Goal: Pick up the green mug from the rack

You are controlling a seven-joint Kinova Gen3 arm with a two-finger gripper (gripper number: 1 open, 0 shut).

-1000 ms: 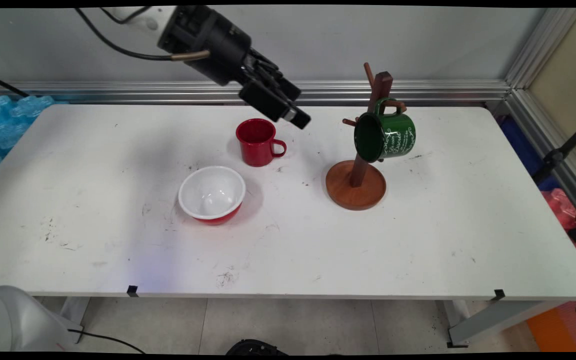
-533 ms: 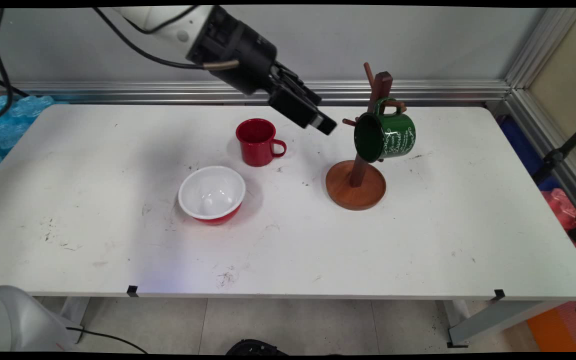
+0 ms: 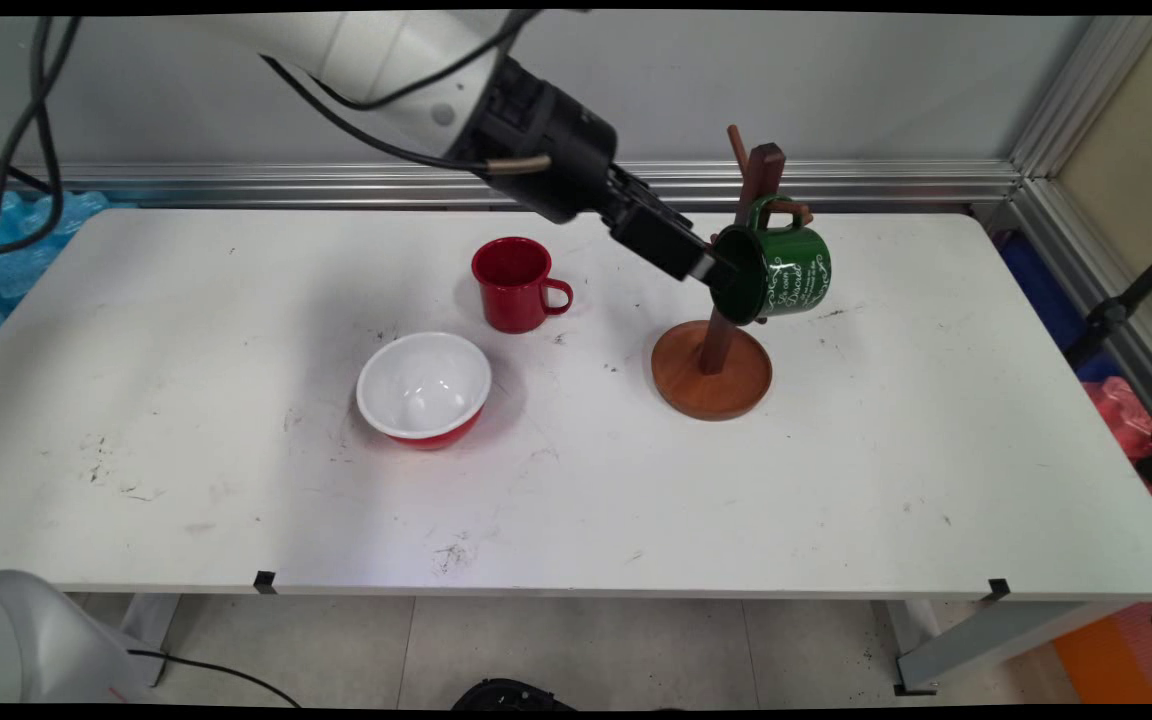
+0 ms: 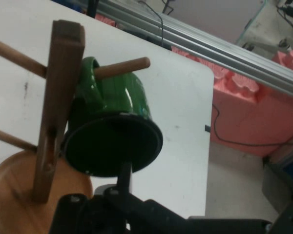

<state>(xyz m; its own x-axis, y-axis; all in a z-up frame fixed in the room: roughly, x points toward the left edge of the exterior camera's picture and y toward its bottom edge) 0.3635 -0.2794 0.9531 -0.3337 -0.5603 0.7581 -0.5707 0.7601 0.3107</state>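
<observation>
Main view shows the black two-finger pincer reaching down from ten o'clock to the rim of the dark green enamel mug, which hangs by its handle on a peg of the brown wooden mug tree. Hand view shows one finger at the mug's open mouth; the pincer is open, not closed on the rim. On the white counter, at nine o'clock from the tree, stands a red enamel mug; a red bowl with white inside lies at its seven o'clock
</observation>
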